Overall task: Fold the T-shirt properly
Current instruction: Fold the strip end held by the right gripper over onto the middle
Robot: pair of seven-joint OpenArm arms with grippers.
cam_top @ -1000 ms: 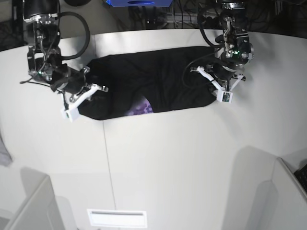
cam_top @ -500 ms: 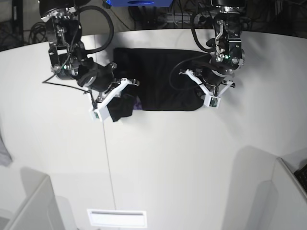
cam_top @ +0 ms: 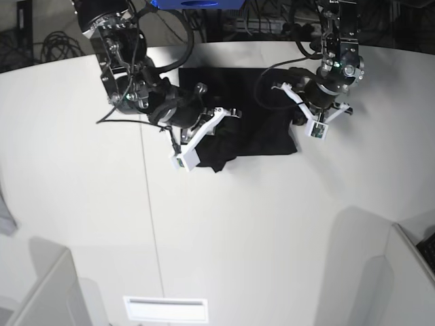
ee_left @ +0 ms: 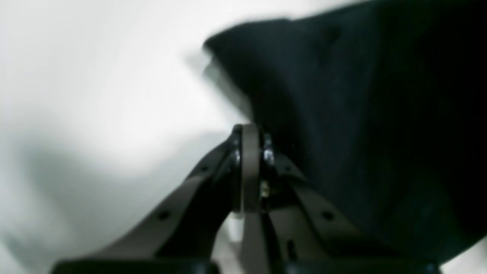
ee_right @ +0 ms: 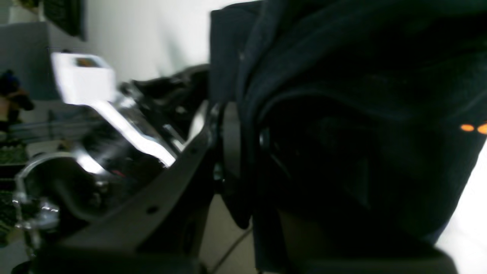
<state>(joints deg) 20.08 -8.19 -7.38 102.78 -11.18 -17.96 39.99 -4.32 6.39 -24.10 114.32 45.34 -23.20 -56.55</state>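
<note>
Both hands pinch T-shirt (cam_top: 251,122) edges, table (cam_top: 272,231) beneath

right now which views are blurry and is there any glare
Left wrist view: motion-smeared, the T-shirt edge ghosted, left gripper soft. Right wrist view: background streaked, right gripper dim against dark cloth. Base view: sharp, evenly lit, soft shadows on the table, no glare.

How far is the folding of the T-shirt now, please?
Done: the T-shirt already lies as a narrow band on the table. In hand: the right gripper holds one end raised over the middle; the left gripper, jaws shut, sits at the other end. Left: laying that end down flat and letting go.
</note>
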